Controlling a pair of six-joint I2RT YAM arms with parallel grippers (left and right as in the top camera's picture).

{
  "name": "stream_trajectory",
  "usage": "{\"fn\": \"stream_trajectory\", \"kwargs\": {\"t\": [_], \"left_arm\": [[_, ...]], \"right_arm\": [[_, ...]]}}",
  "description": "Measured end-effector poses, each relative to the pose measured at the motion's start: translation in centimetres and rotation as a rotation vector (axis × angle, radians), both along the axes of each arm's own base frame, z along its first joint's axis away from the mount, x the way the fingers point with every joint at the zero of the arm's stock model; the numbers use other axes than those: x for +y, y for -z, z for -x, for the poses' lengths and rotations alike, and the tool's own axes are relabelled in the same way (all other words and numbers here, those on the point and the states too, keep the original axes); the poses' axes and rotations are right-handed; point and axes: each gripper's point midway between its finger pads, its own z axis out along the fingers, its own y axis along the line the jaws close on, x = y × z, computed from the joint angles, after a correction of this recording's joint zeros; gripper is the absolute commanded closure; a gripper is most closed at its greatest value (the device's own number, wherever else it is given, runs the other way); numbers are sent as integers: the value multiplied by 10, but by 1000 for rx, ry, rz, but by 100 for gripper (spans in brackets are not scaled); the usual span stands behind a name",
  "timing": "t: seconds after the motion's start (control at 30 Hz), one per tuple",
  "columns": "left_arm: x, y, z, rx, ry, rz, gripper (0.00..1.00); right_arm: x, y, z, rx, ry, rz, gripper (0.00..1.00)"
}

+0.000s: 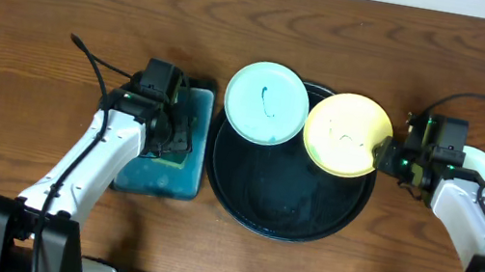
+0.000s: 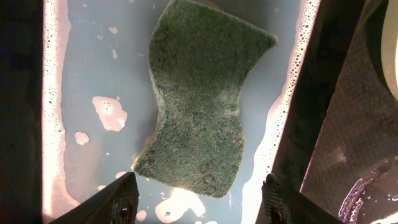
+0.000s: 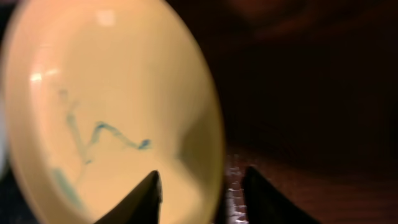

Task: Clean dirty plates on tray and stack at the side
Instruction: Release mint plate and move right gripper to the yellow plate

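Wooden table (image 1: 29,5): yellow plate (image 1: 347,133) on tray (image 1: 284,193)'s right rim, just left of right gripper (image 3: 201,173), the nearer; jaws astride its edge, clamped or not unclear; left gripper (image 2: 199,182) spread above sponge (image 2: 199,93).

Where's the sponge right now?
In the left wrist view the green sponge lies in the water-filled basin, directly below the open left gripper. Seen from overhead, that basin sits just left of the black tray.
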Motion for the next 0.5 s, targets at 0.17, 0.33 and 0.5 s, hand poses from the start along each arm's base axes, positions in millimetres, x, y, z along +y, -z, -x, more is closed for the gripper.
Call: {"fn": "stream_trajectory", "kwargs": {"t": [0.17, 0.33, 0.5], "left_arm": [[0, 0, 0, 0, 0, 0, 35], [0, 0, 0, 0, 0, 0, 35], [0, 0, 0, 0, -1, 0, 35]], "right_arm": [[-5, 12, 2, 38, 40, 11, 82], [-5, 11, 0, 30, 52, 8, 99], [-5, 11, 1, 35, 57, 3, 99]]}}
